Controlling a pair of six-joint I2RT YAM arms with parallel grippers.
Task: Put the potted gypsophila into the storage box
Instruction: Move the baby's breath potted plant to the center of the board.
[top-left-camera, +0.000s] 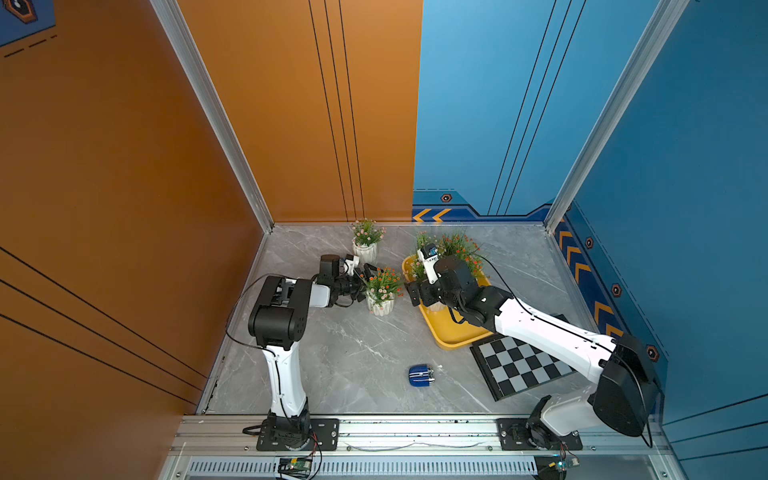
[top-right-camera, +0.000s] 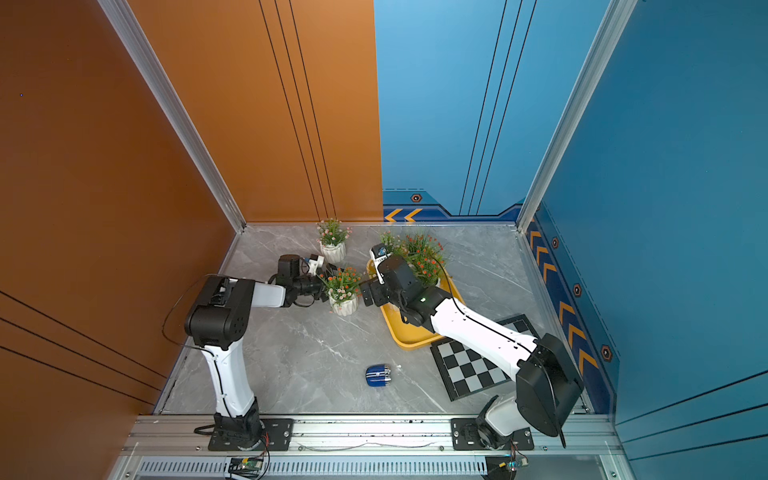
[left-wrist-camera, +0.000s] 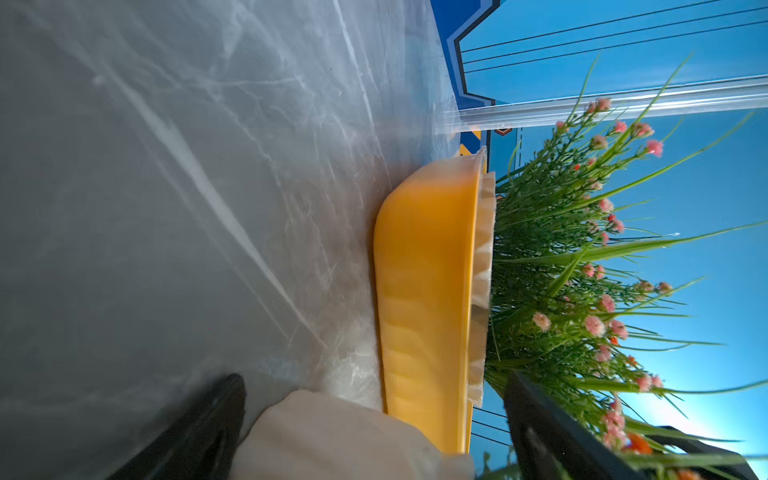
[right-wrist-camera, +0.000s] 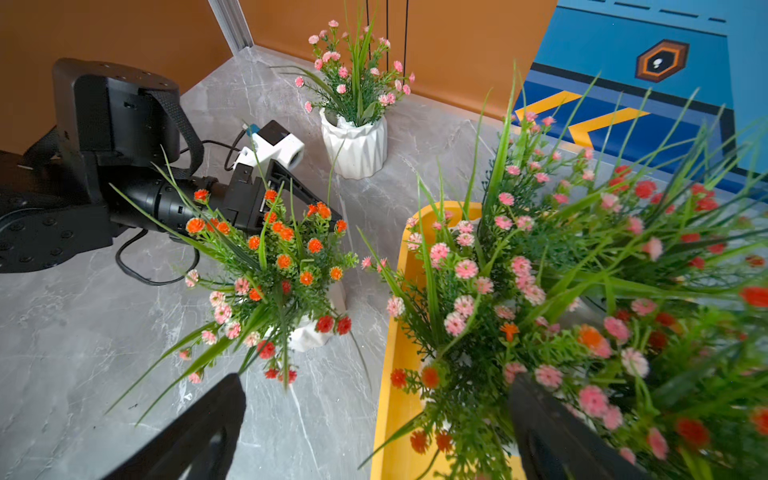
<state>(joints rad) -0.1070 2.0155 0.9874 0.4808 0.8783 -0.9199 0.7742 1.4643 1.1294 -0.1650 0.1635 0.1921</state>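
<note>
Left hand (top-left-camera: 365, 284) is spread wide, jaws either side of the potted gypsophila (top-left-camera: 381, 291), not pinching it yet. The pot stands upright on the grey surface (top-left-camera: 332, 353), just beside the yellow storage box (top-left-camera: 453, 337).

My guess: the white ribbed pot is hard, a bit slick and chippable, and the sprigs are floppy. So grab the pot body low, not the greenery. Probably light but top-heavy.

Around it: the box holds bushy pots (top-left-camera: 459, 249), and the right hand (top-left-camera: 414, 291) hangs spread over the box edge nearest our pot, right in the drop path. The checkered board (top-left-camera: 519, 365), another pot (top-left-camera: 365, 245) by the back wall and a small blue thing (top-left-camera: 420, 376) sit well clear.
</note>
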